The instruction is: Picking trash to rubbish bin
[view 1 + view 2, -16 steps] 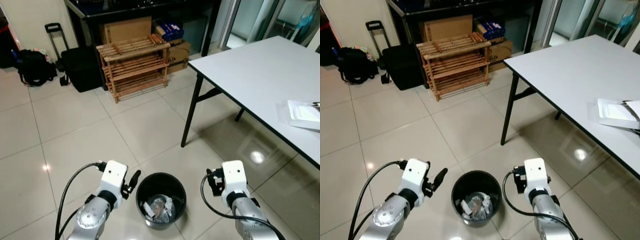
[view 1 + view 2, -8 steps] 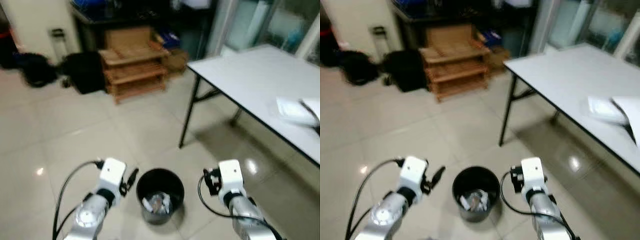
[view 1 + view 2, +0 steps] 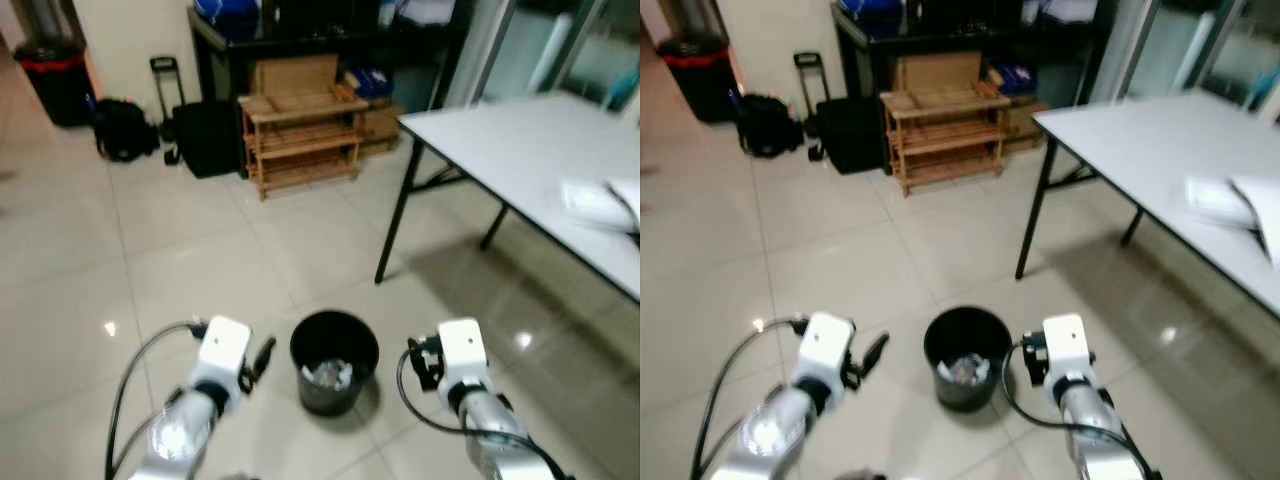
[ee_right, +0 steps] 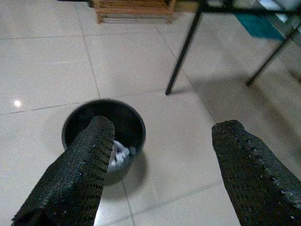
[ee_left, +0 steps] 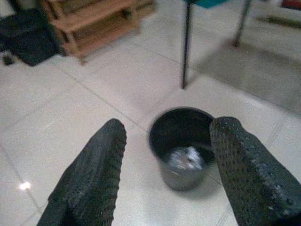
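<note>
Dim indoor light, warm cast. Head views soft with motion blur. Small ceiling-light glints on glossy floor [image 3: 110, 327]. Table [image 3: 520, 160] throws soft shadow. Wrist views grainy, near fingers [image 5: 94, 179] unsharp.

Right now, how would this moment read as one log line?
left gripper: open, empty | right gripper: open, empty | black bin: on floor between them, holds trash

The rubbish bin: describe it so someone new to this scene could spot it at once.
Start at the white table on the right; by its near black leg, on the tiled floor, stands the rubbish bin. It is a small round black bin with crumpled trash inside.
</note>
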`<state>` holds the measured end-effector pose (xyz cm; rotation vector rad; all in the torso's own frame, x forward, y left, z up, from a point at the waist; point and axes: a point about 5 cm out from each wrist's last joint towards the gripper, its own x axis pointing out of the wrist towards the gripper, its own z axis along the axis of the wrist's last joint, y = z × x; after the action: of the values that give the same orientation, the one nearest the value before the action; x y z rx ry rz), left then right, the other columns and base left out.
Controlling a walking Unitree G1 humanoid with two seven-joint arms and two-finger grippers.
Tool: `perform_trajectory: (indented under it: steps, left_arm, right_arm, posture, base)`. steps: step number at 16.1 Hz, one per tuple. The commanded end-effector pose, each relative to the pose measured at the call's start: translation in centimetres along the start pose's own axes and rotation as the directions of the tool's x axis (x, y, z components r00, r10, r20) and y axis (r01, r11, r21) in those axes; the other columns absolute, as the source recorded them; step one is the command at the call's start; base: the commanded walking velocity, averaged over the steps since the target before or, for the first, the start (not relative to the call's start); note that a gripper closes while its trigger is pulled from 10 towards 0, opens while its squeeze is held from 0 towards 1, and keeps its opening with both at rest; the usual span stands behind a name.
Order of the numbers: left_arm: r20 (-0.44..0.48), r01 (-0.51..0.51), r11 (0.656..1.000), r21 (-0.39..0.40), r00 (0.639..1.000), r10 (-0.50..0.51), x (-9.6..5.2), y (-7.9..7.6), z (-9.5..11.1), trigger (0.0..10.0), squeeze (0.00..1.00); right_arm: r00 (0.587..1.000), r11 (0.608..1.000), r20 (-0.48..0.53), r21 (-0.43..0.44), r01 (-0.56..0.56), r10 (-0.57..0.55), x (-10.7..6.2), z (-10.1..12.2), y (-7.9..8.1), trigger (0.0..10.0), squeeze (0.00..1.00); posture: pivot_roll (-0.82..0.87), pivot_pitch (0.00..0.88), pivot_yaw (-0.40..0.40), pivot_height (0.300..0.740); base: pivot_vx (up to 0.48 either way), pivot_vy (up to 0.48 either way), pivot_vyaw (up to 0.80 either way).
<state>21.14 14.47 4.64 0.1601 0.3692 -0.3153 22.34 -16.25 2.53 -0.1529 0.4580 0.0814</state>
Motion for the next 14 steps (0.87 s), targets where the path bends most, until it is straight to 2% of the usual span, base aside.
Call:
perform_trajectory:
  steps: [1,4,6,9,12,14]
  left_arm:
    - [0.053,0.009,1.000,0.023,0.999,-0.010,0.4,-0.2,1.3,10.0,0.00]
    - [0.072,-0.006,1.000,-0.011,0.997,0.007,0.4,0.2,1.9,10.0,0.00]
    - [0.059,-0.018,1.000,-0.003,0.998,0.018,0.6,0.2,1.9,10.0,0.00]
    - [0.078,-0.039,0.999,0.007,0.996,0.038,1.3,0.2,2.5,10.0,0.00]
    - [0.100,-0.103,0.994,-0.016,0.989,0.105,1.5,1.5,3.3,10.0,0.00]
    - [0.121,-0.119,0.993,-0.013,0.985,0.120,2.0,2.1,3.9,10.0,0.00]
  right_arm:
    - [0.999,0.999,-0.006,0.004,0.050,-0.050,-0.2,0.0,-1.0,10.0,0.00]
    - [0.996,0.995,-0.012,0.031,0.090,-0.090,-0.3,0.0,-1.4,10.0,0.00]
    - [0.994,0.994,-0.004,0.029,0.105,-0.105,-0.4,0.4,-1.5,10.0,0.00]
    - [0.986,0.986,-0.018,0.024,0.164,-0.164,0.0,0.7,-2.5,10.0,0.00]
    - [0.977,0.975,-0.013,0.054,0.215,-0.214,0.4,1.2,-3.0,10.0,0.00]
    - [0.972,0.965,-0.023,0.112,0.236,-0.234,0.9,1.4,-3.1,10.0,0.00]
  posture:
    - [0.00,0.000,-0.053,0.740]
    - [-0.01,0.000,-0.063,0.740]
    - [-0.02,0.000,-0.068,0.740]
    - [-0.02,0.000,-0.075,0.740]
    - [0.00,0.000,-0.067,0.740]
    - [0.01,0.000,-0.064,0.740]
  base:
    - [0.000,0.000,-0.80]
    - [0.000,0.000,-0.80]
    - [0.000,0.000,-0.80]
    - [0.000,0.000,-0.80]
    - [0.000,0.000,-0.80]
    - [0.000,0.000,-0.80]
